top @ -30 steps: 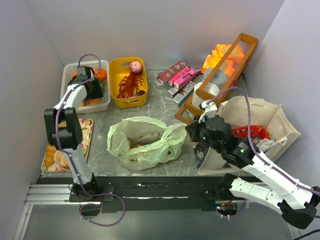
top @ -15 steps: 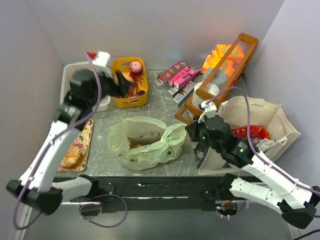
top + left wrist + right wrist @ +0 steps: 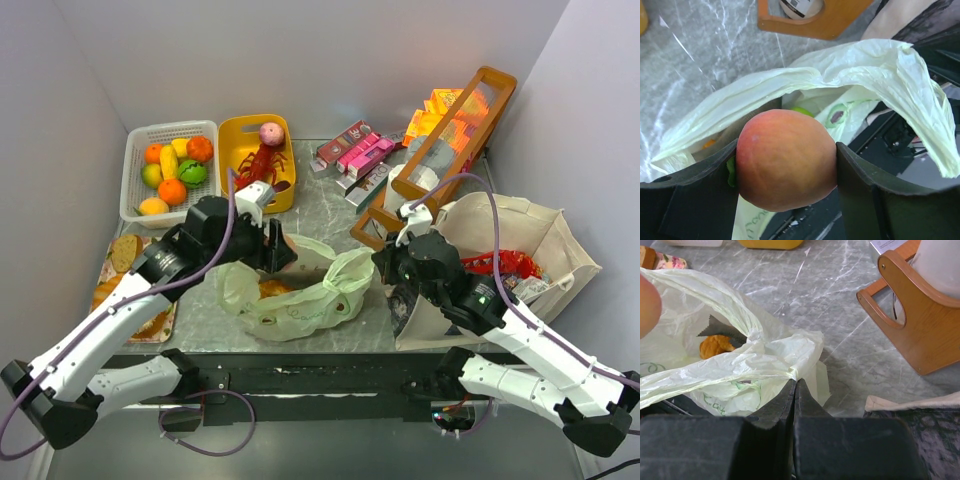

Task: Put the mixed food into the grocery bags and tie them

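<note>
A toy peach (image 3: 785,160) sits squeezed between the two fingers of my left gripper (image 3: 786,167), which hangs over the open mouth of the pale green plastic bag (image 3: 865,65). In the top view the left gripper (image 3: 278,250) is above the bag's (image 3: 300,308) left half. My right gripper (image 3: 795,382) is shut on a pinch of the bag's right rim (image 3: 790,371) and holds it up. A golden croissant (image 3: 715,346) lies inside. The beige tote (image 3: 525,222) stands at the right with a red packet (image 3: 505,265) in it.
A white basket of toy fruit (image 3: 170,170) and a yellow basket (image 3: 240,200) with a red lobster (image 3: 258,165) stand at the back left. A wooden crate (image 3: 450,150) leans at the back right beside pink boxes (image 3: 357,155). A flowered tray with bread (image 3: 125,255) lies far left.
My left arm has swung from the white fruit basket forward and right to the green bag, carrying the peach. The right arm and its pinch on the bag have not moved.
</note>
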Robot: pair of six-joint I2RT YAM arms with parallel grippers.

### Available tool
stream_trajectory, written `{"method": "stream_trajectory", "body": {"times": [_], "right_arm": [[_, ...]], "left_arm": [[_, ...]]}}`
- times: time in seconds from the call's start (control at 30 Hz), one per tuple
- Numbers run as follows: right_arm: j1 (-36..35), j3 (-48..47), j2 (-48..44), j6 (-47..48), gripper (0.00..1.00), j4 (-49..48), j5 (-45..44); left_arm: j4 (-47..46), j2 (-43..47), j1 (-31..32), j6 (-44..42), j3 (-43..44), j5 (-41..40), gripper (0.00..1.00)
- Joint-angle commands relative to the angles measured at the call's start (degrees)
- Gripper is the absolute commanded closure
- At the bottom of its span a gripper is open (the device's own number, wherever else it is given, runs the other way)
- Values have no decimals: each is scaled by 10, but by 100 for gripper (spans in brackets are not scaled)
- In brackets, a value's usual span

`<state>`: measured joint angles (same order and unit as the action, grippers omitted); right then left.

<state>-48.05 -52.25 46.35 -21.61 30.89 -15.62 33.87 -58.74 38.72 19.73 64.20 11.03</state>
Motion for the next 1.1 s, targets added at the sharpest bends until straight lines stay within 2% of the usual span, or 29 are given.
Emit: {"method": "stream_trajectory", "body": {"times": [0.0, 0.2, 0.27, 0.33, 0.43, 0.47, 0.5, 0.7, 0.8, 0.9, 0.93, 1.0, 1.07], "right_arm": [[3, -25, -6, 1, 100, -6, -12], [3, -20, -13, -5, 100, -2, -13], [3, -20, -15, -6, 100, -1, -14], [3, -20, -16, -6, 100, 0, -14], [3, -19, -18, -6, 100, 2, -17], [3, -19, -18, -7, 100, 2, -19], [3, -20, -18, -5, 100, 4, -20], [3, -20, -12, -5, 100, 1, -20], [3, -22, -8, -5, 100, 0, -20], [3, -28, -7, -2, 100, 0, -17], [3, -30, -6, -1, 100, 0, -17], [3, -33, -6, 2, 100, 1, -17], [3, -35, -5, 4, 100, 0, -19]], "left_arm": [[-13, 5, 7, 37, -31, 16, 72], [-13, -37, 32, 37, -46, -42, 68], [-25, -44, 33, 37, -49, -69, 61], [-33, -49, 33, 38, -44, -81, 49], [-49, -55, 35, 37, -34, -88, 21], [-52, -58, 35, 37, -30, -88, 6], [-54, -61, 34, 34, -27, -87, 2], [-95, -21, 36, 21, 10, -17, 4], [-100, 16, 36, 22, 32, -20, 4], [-50, 58, 36, 45, 68, -85, 4], [-12, 70, 36, 56, 85, -142, 4], [33, 106, 36, 76, 96, -189, 4], [118, 118, 36, 97, 109, -240, 4]]}}
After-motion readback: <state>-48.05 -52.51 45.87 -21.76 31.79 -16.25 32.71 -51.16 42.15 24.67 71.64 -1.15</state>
